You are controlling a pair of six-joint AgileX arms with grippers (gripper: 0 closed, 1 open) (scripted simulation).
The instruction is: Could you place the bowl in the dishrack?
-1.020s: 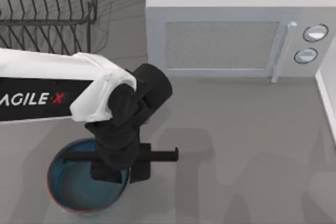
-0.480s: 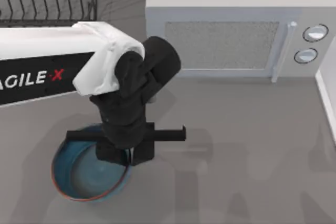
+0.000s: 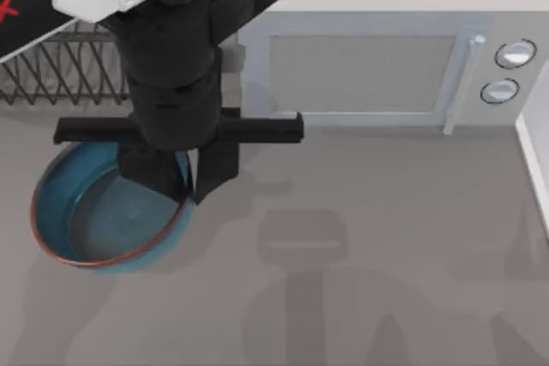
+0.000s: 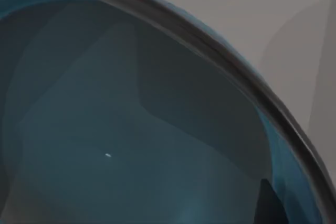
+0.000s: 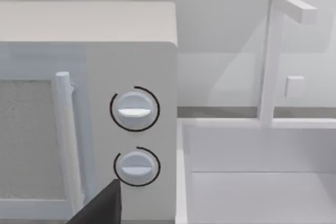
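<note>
The blue bowl (image 3: 94,220) with its reddish-brown rim hangs above the table at the front left, lifted clear of the surface. My left gripper (image 3: 190,188) is shut on the bowl's right-hand rim, reaching down from the arm overhead. In the left wrist view the bowl's greyish-blue inside (image 4: 105,129) sits close under the camera. The black wire dishrack (image 3: 77,79) stands at the back left, partly covered by my left arm. My right gripper (image 5: 100,211) is parked facing the microwave's dials, seen as a dark edge.
The grey-white microwave (image 3: 360,70) stands along the back, door shut, with two dials (image 5: 134,109) at its right end. A white sink basin (image 5: 252,182) with a tap lies right of it, its edge (image 3: 536,160) at the table's right side.
My left arm has risen and swung toward the back left, carrying the bowl up off the table and leftward. The grip on the rim has held.
</note>
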